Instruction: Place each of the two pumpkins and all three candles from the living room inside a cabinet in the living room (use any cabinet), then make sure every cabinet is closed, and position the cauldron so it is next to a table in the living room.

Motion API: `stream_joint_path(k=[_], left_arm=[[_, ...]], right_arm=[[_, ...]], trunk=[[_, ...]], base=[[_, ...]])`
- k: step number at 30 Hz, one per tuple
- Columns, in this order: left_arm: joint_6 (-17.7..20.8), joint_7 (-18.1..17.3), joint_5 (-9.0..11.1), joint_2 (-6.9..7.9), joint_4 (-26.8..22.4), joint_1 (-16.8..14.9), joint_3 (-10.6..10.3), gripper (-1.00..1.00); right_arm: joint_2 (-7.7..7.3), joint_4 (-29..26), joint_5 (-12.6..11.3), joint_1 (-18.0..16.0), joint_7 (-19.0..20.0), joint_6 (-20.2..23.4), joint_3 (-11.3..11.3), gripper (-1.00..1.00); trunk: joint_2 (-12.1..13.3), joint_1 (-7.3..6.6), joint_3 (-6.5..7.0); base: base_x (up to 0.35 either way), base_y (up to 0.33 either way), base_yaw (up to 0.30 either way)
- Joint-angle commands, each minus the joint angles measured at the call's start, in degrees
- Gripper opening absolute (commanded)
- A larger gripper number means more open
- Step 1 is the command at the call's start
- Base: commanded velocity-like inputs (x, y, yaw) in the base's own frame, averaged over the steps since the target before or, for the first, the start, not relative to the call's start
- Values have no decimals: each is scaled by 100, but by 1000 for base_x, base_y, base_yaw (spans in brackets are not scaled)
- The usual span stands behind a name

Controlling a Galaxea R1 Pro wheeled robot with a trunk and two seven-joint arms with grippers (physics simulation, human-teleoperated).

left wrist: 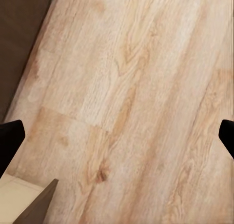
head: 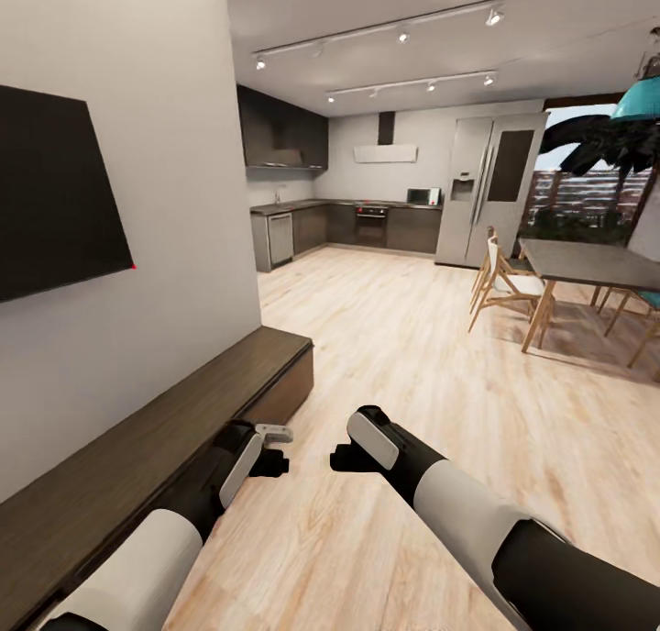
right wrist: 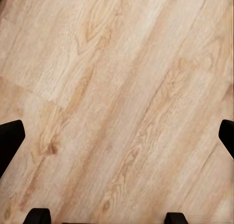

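Observation:
The long low dark-brown cabinet (head: 165, 429) runs along the white wall on the left, under the black TV (head: 55, 195). My left gripper (head: 270, 463) hangs open over the wood floor just off the cabinet's front, with nothing between its fingers (left wrist: 10, 138). In the left wrist view the dark cabinet front (left wrist: 19, 33) fills one corner, and a pale beige surface with a dark-brown edge (left wrist: 29, 202) shows in another. My right gripper (head: 344, 457) is beside the left one, open and empty over bare floor, fingertips (right wrist: 10, 138) wide apart. The pumpkins, candles and cauldron are out of view.
Light wood floor (head: 403, 337) stretches ahead to a grey kitchen (head: 367, 223) with a tall fridge (head: 486, 191). A dining table (head: 596, 264) with wooden chairs (head: 504, 287) stands at the right.

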Motion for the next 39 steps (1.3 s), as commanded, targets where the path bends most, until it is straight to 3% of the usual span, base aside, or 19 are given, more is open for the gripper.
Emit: stream_joint_path(k=[1, 25, 33, 35, 39], left_arm=[[19, 57, 62, 4, -9, -2, -10, 100], [19, 56, 61, 4, 18, -2, -18, 100], [19, 57, 61, 4, 18, -2, -18, 100], [19, 64, 59, 2, 18, -2, -18, 100], [19, 71, 55, -1, 20, -2, -18, 100]], right_arm=[[0, -1, -51, -7, -48, 2, 28, 100], [0, -1, -51, -8, -48, -1, 30, 100], [0, -1, -51, -8, -49, 1, 39, 100], [0, -1, -45, -8, -64, 9, -226, 100], [0, -1, -43, -11, -66, 10, -274, 100]], trunk=[[38, -23, 12], [1001, -550, 443], [1322, -726, 587], [1402, -770, 622], [1562, -858, 695]], base=[[0, 0, -292], [0, 0, -291], [0, 0, -89], [0, 0, -3], [0, 0, -29]])
